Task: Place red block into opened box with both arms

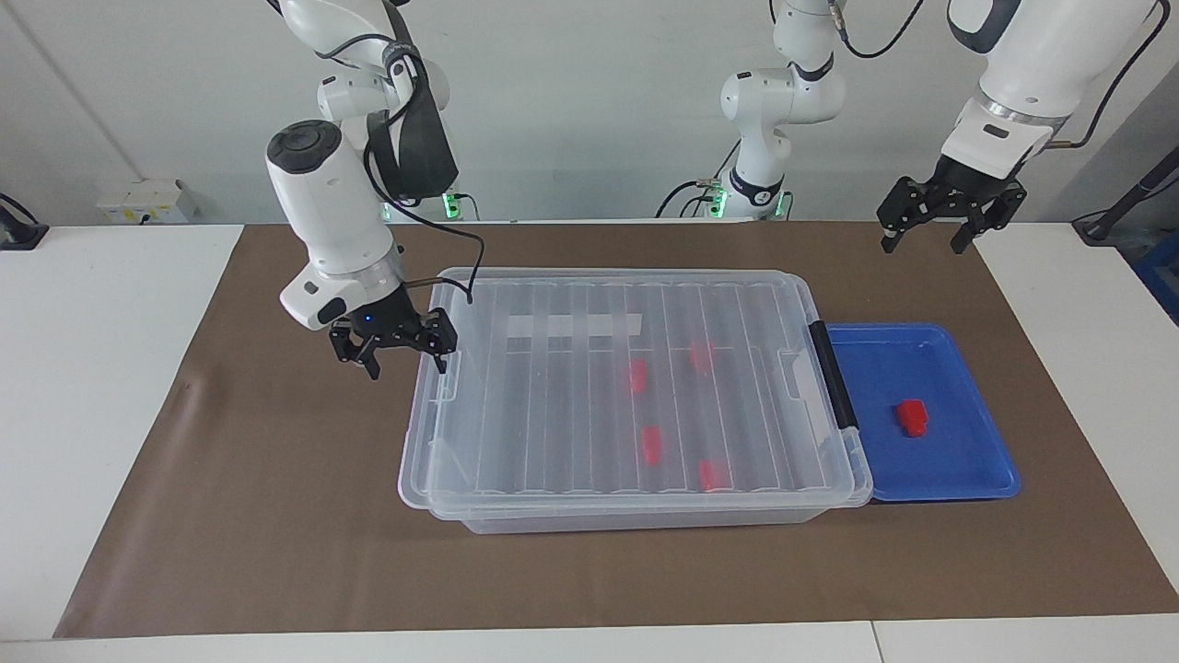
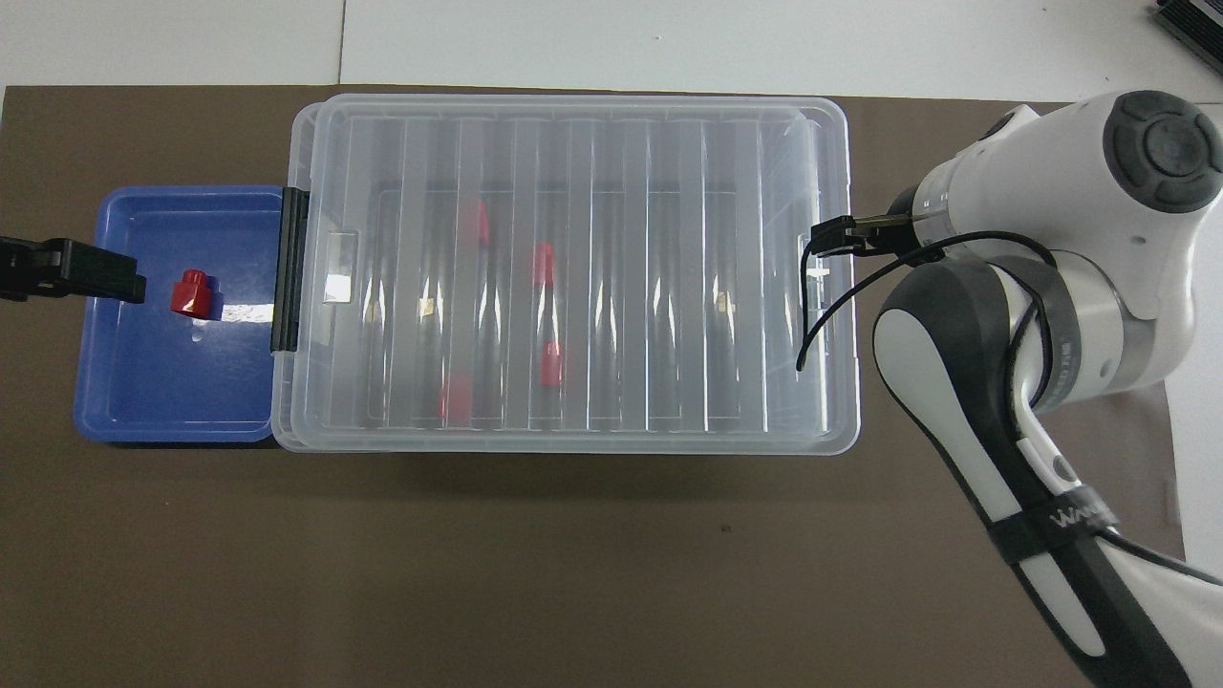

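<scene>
A red block (image 1: pixel 912 416) (image 2: pixel 191 292) lies in the blue tray (image 1: pixel 967 470) (image 2: pixel 143 401). The clear box (image 1: pixel 636 387) (image 2: pixel 573 268) stands beside the tray, its ribbed lid covering it, with several more red blocks seen through the lid. My right gripper (image 1: pixel 408 366) (image 2: pixel 850 234) hangs open low at the box's end toward the right arm, one fingertip over the lid's rim; the wrist mostly hides it from above. My left gripper (image 1: pixel 923 241) (image 2: pixel 67 270) waits open in the air, over the tray's outer edge in the overhead view.
A black handle bar (image 1: pixel 834 373) (image 2: pixel 289 269) runs along the lid's end next to the tray. A brown mat (image 1: pixel 276 516) (image 2: pixel 573 554) covers the table under everything. The right arm's black cable (image 2: pixel 812 315) loops over the lid's end.
</scene>
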Tool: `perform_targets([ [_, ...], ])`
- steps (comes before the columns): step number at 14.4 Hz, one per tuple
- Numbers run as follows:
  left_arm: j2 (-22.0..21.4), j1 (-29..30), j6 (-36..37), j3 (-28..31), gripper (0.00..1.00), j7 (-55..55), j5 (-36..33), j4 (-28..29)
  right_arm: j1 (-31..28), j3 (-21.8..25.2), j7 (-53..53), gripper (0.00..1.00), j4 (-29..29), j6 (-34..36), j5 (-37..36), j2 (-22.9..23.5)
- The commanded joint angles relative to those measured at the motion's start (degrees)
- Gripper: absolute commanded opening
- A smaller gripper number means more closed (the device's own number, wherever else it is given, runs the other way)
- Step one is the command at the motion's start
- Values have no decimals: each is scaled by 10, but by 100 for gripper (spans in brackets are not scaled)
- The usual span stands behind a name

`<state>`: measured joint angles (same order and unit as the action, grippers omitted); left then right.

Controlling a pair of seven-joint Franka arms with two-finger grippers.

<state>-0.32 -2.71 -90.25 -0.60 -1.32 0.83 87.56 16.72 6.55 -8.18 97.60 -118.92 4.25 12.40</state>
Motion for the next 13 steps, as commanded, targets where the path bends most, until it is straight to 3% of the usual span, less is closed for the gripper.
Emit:
perform_targets([
  [1, -14, -3, 15, 5, 100, 5, 1, -5, -1, 2, -10, 100, 38, -46, 10, -4],
  [9, -45, -1, 22, 0, 100, 14, -11, -5, -42, 3, 0, 100, 45, -73, -6, 8],
  [13, -75, -6, 3, -1, 100, 15, -9, 40, -64, 3, 19, 100, 43, -69, -35, 9],
])
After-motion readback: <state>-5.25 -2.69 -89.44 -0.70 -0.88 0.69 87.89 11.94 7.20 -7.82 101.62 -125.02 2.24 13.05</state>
